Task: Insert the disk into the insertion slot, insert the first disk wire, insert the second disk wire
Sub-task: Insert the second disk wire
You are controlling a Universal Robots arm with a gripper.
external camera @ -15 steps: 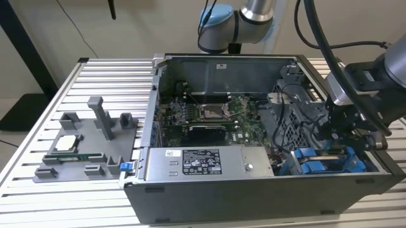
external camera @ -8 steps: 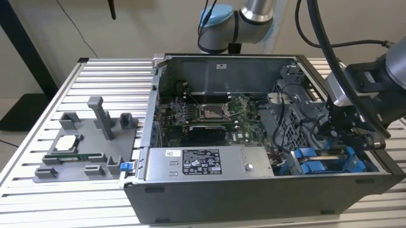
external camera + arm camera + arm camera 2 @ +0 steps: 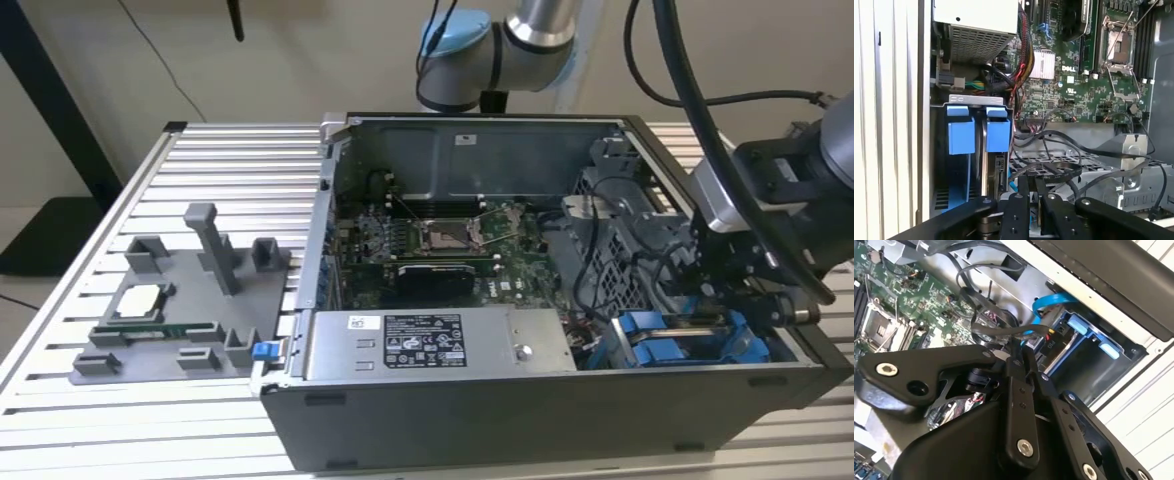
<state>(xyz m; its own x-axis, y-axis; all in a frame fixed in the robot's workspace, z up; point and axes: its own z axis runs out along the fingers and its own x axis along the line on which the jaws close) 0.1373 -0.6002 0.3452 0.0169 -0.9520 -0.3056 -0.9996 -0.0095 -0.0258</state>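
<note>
On the exterior view's left, a grey fixture tray point(image 3: 174, 320) sits on the slatted desk point(image 3: 80, 250) with bare room around it. The open computer case point(image 3: 534, 400) fills the middle. At its right corner the disk point(image 3: 681, 340) sits in the insertion slot point(image 3: 974, 107), blue tabs flush. The pincer point(image 3: 1021, 352) hangs narrow among black wires point(image 3: 1054, 172); I cannot tell whether it holds one.
</note>
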